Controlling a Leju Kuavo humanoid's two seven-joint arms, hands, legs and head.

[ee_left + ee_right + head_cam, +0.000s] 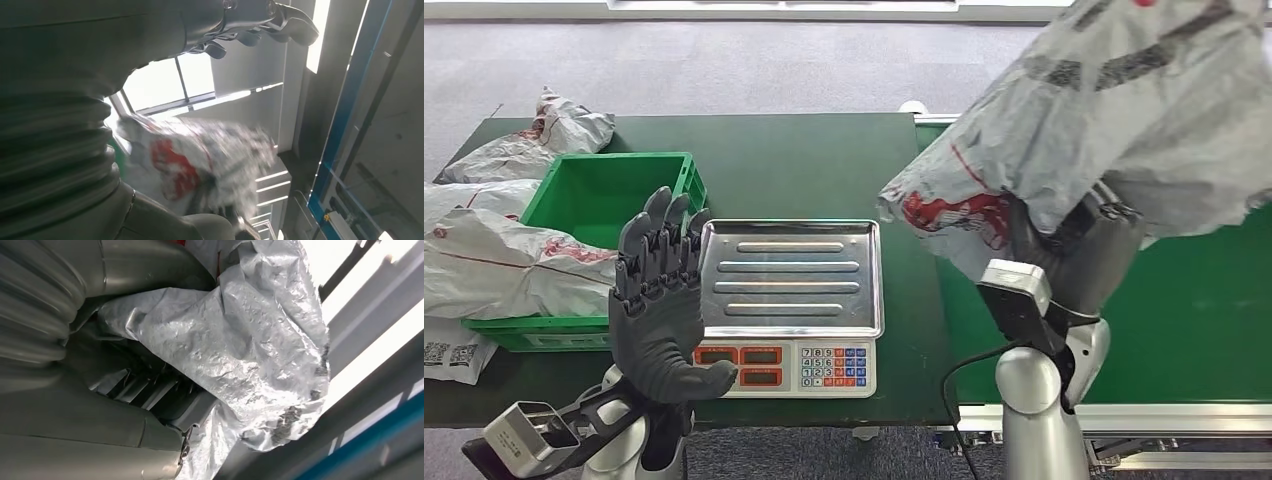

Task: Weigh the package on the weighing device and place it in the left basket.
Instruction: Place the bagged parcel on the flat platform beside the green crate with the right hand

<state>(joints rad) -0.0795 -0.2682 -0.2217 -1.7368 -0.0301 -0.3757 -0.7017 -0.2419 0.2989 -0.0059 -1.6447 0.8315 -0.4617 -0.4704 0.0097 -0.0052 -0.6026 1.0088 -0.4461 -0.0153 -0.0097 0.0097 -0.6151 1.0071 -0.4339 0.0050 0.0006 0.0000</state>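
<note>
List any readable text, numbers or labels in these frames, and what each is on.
Scale keypad: digit keys, roughly "7 8 9 / 4 5 6 / 1 2 3 / 0"; the coloured keys are too small to read.
Scale displays: red windows, no digits legible.
Held package: red and dark print, unreadable.
Package by basket: QR-style codes, text too small.

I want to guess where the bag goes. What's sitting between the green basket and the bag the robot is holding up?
In the head view, the scale's empty metal tray lies between the green basket and the held bag.
</note>
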